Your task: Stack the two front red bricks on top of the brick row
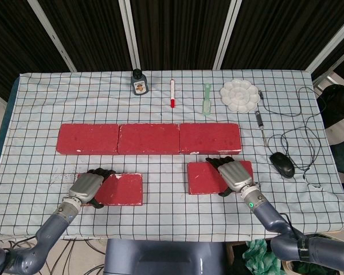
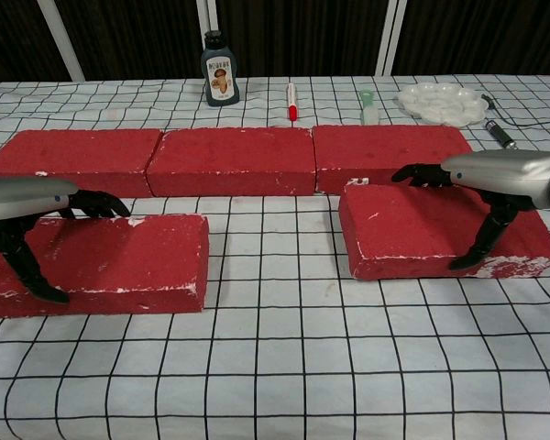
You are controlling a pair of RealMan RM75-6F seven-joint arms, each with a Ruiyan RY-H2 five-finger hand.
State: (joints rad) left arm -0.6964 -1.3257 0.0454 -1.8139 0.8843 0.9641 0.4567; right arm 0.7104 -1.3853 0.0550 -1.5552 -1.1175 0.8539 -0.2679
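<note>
Under your left hand (image 1: 89, 188) lies the left front brick (image 2: 101, 261); under your right hand (image 1: 234, 173), the right front brick (image 2: 435, 229). Each hand straddles its brick, thumb front, fingers behind. Beyond both: brick row (image 1: 149, 138). Likely heavy, rigid, gritty; grip mid-length.

The head view looked steeply down from above the robot's side of the counter (image 1: 34, 114), far enough off to take in its whole checked top beyond the brick row (image 1: 149, 138). The chest view sat low and close, facing obliquely down across the counter (image 2: 275, 367) toward the brick row (image 2: 229, 160). Both views shared the brick row, the two bricks in front of it, and the small items behind it.
</note>
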